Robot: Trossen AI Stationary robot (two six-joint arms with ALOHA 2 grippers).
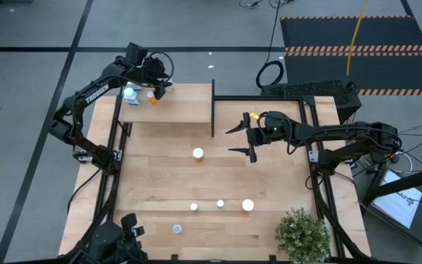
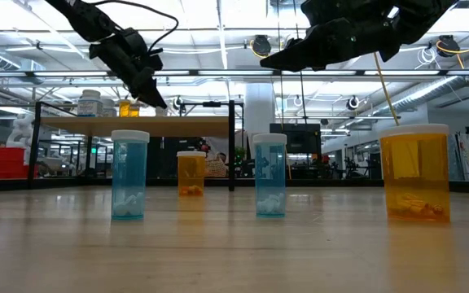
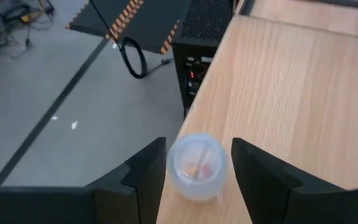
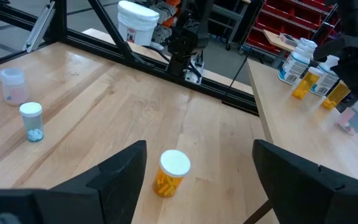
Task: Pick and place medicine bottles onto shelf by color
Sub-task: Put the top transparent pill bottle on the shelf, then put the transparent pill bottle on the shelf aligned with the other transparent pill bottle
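Observation:
The shelf [image 1: 171, 110] stands at the table's far left. My left gripper [image 3: 197, 144] hovers at its far edge, open. Its fingers stand close on either side of a small pale bottle [image 3: 196, 168], which rests upright on the shelf's edge. A white bottle [image 1: 130, 93] and an orange one [image 1: 151, 95] also stand on the shelf. My right gripper [image 1: 242, 136] hangs open above mid-table, right of an orange bottle [image 1: 198, 153] with a white cap. More bottles [image 1: 220, 204] stand upright near the table's front.
A thin black open frame stands at the shelf's right end. A green potted plant [image 1: 302, 235] sits at the near right corner. One bottle [image 1: 177, 229] stands alone near the front edge. The orange bottle with a white cap stands between the shelf and the front row.

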